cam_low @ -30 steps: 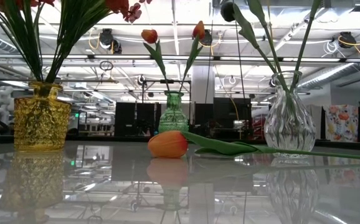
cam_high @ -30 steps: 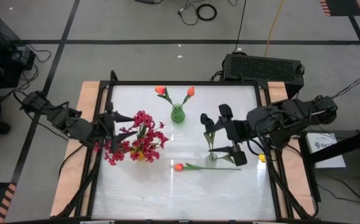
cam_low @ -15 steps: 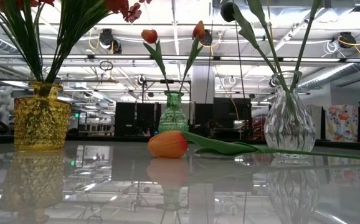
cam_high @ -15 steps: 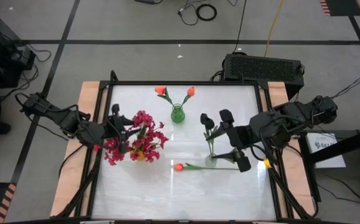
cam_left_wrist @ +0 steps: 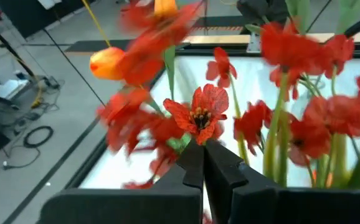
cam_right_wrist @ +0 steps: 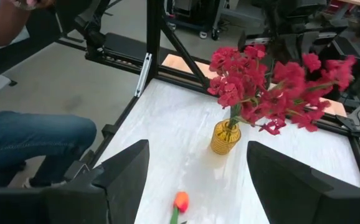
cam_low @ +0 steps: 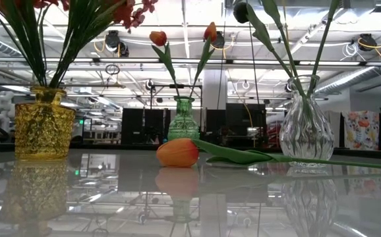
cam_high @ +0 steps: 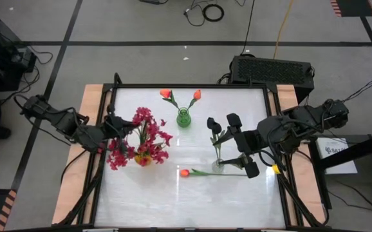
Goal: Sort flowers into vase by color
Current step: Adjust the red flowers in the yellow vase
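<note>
Crimson-pink sprays (cam_right_wrist: 273, 84) in a yellow vase (cam_right_wrist: 225, 138) — orange tulip bud (cam_right_wrist: 180, 200) nearby on the white table (cam_right_wrist: 167, 143).

The table (cam_high: 192, 203) has a glossy white top inside a dark frame, with pale wooden strips along its two short sides. Three vases stand directly on it: a yellow textured glass vase (cam_low: 44, 125) just beside the closed jaws of the left gripper (cam_high: 112, 125), a small green vase (cam_high: 183, 118) at the far edge, and a clear glass vase (cam_low: 306, 128) close to the open jaws of the right gripper (cam_high: 244, 150). One loose orange tulip (cam_low: 178, 152) lies flat on the top, with its stem (cam_high: 219, 172) reaching under the right gripper's jaws.
</note>
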